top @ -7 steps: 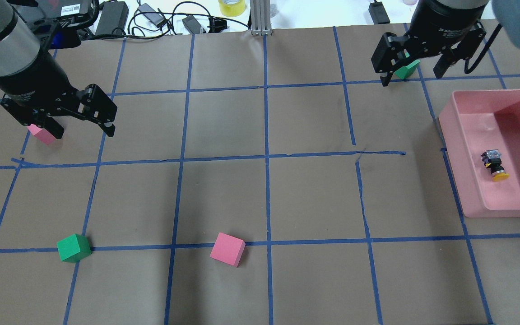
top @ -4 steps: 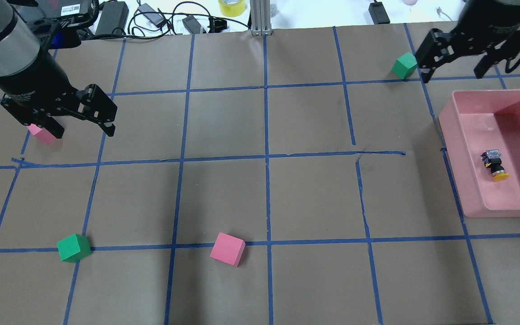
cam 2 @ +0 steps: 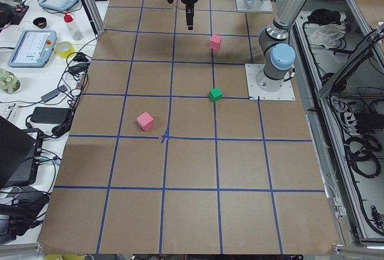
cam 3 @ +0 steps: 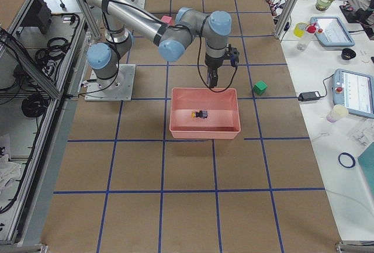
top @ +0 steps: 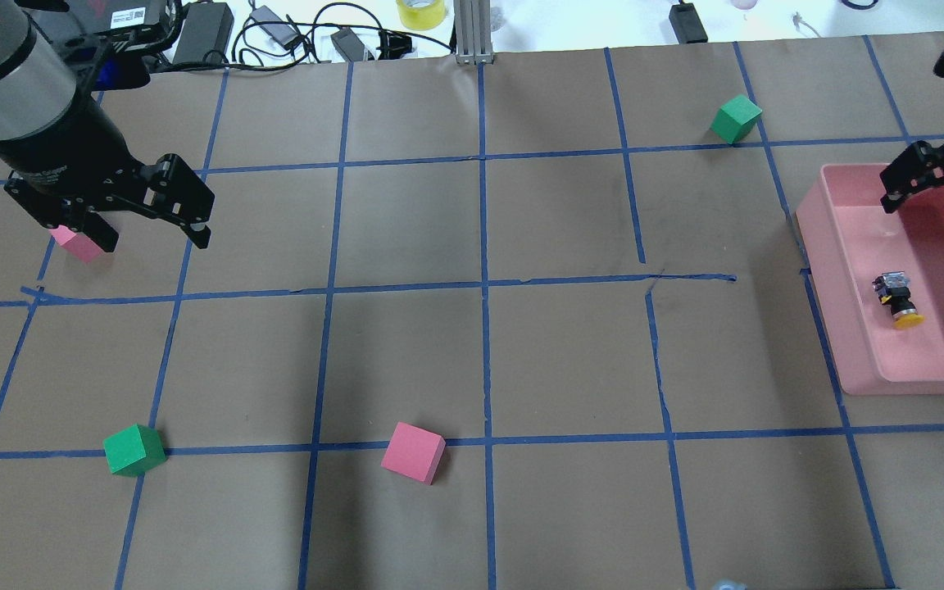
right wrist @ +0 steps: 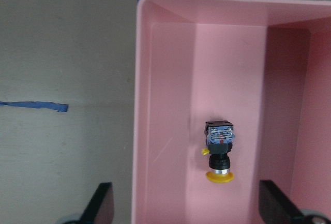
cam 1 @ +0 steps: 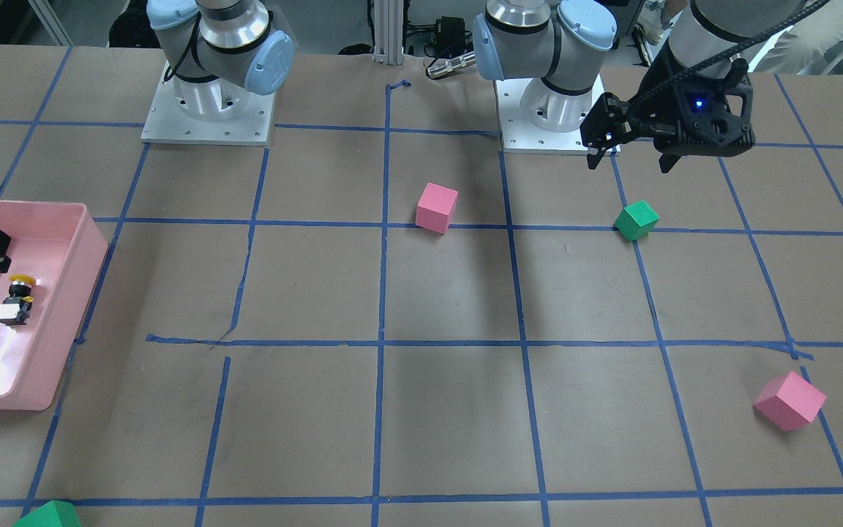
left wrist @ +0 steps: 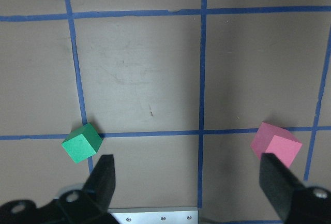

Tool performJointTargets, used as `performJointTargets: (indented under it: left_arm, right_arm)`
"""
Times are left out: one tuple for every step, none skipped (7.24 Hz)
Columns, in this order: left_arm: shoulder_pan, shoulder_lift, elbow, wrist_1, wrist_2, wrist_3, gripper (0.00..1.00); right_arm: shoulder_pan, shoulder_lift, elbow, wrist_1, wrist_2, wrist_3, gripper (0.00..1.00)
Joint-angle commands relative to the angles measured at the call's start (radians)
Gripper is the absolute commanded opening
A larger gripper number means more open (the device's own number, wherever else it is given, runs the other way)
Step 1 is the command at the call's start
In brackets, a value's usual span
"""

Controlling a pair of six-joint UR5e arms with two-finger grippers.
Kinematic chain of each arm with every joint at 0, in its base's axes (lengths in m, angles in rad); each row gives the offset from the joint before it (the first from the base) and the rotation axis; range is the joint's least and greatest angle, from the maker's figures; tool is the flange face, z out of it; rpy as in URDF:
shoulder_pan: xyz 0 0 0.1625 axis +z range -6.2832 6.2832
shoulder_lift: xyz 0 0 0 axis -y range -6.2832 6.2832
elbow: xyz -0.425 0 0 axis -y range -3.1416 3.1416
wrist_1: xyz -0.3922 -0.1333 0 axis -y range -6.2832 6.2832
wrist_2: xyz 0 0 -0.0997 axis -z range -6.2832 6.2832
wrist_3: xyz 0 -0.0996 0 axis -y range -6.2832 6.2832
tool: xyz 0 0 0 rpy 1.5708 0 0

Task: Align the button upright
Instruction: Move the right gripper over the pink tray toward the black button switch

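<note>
The button point(top: 898, 299) lies on its side on the floor of the pink bin point(top: 828, 270), its yellow cap toward the robot's side. It also shows in the front view point(cam 1: 15, 300), the right exterior view point(cam 3: 201, 114) and the right wrist view point(right wrist: 220, 151). My right gripper point(top: 931, 202) is open and empty above the bin, clear of the button; the wrist view shows it open point(right wrist: 187, 208). My left gripper point(top: 152, 240) is open and empty, held high over the table's left side point(cam 1: 628, 162).
A green cube point(top: 736, 119) sits beyond the bin. A pink cube point(top: 413, 452) and a green cube point(top: 134, 449) lie near the robot's side. Another pink cube point(top: 74, 243) is partly hidden under the left gripper. Cables and tape rolls line the far edge.
My right gripper has moved right and down, from over the far green cube to above the pink bin. The left arm and the button have not moved.
</note>
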Motion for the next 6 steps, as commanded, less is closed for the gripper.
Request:
performJointTargets:
  left_arm:
    - [0.000, 0.000, 0.000, 0.000, 0.001, 0.000, 1.00]
    - [0.001, 0.000, 0.000, 0.002, 0.001, 0.002, 1.00]
    - [0.001, 0.000, 0.000, 0.003, 0.001, 0.003, 1.00]
    - [0.001, 0.000, 0.000, 0.003, 0.001, 0.005, 1.00]
    - [0.001, 0.000, 0.000, 0.005, 0.001, 0.003, 1.00]
    - [0.001, 0.000, 0.000, 0.005, -0.001, 0.005, 1.00]
  right_arm:
    - [-0.079, 0.044, 0.151, -0.249, 0.002, -0.043, 1.00]
    - [-0.095, 0.067, 0.195, -0.322, 0.022, -0.043, 1.00]
    - [-0.098, 0.087, 0.216, -0.335, 0.037, -0.045, 1.00]
    - [-0.098, 0.105, 0.216, -0.375, 0.037, -0.053, 1.00]
    - [-0.098, 0.119, 0.216, -0.383, 0.039, -0.091, 1.00]
    - [-0.098, 0.124, 0.217, -0.383, 0.039, -0.093, 1.00]
